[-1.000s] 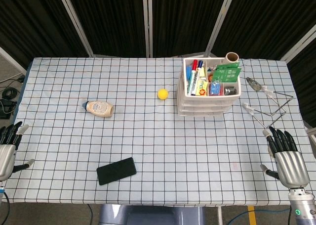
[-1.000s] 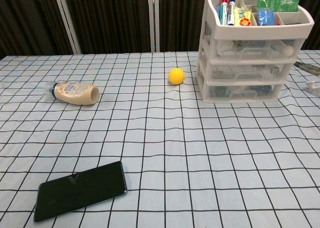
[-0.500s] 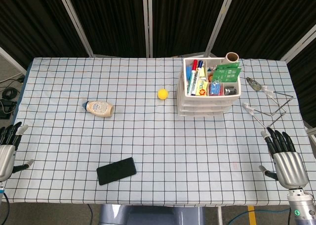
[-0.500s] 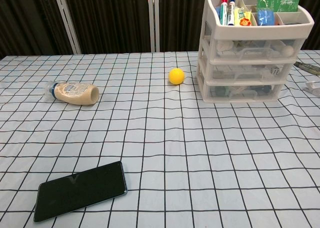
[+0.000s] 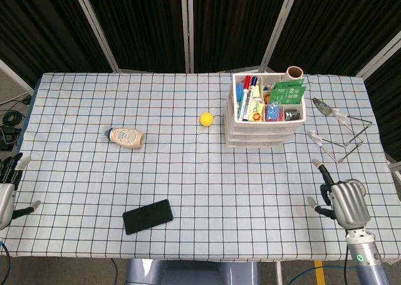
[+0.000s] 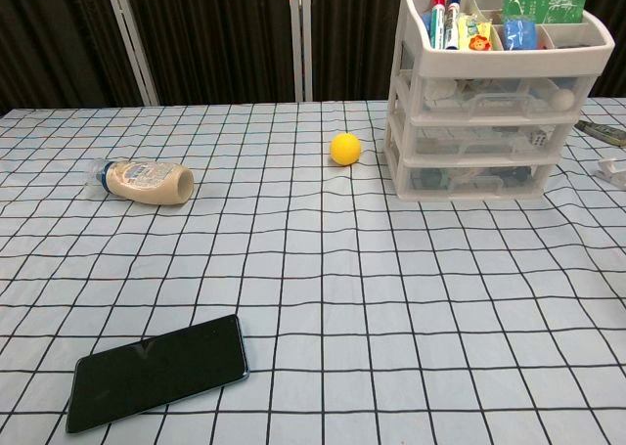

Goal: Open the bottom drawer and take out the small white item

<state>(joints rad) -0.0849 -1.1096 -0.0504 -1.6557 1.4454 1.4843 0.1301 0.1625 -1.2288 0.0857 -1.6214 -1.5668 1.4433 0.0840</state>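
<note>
Going left to right: your left hand (image 5: 6, 188) sits off the counter's (image 5: 75, 172) left edge, fingers apart, holding nothing. It's way out of the picture for this job. Next come the little sauce bottle (image 6: 145, 182) lying on its side, the black phone (image 6: 156, 372) near the front edge, then the yellow ball (image 6: 344, 148) just beside the drawer unit (image 6: 489, 103).

That drawer unit is the thing that matters. The bottom drawer (image 6: 474, 177) looks fully closed, front face pointing toward you, its long axis running left-right. There's stuff inside, but through the plastic I can't tell which bit is the small white item.

Your right hand (image 5: 341, 200) is at the front right edge, empty, with fingers partly curled in but one finger and the thumb sticking out, so I'd say loosely open. The drawer lies ahead of it and a bit to its left, well apart. It's the nearer hand by a lot, so I'd reach forward with that one and hook the front low down. The metal wire stand (image 5: 348, 134) sits right of the unit, so watch it.
</note>
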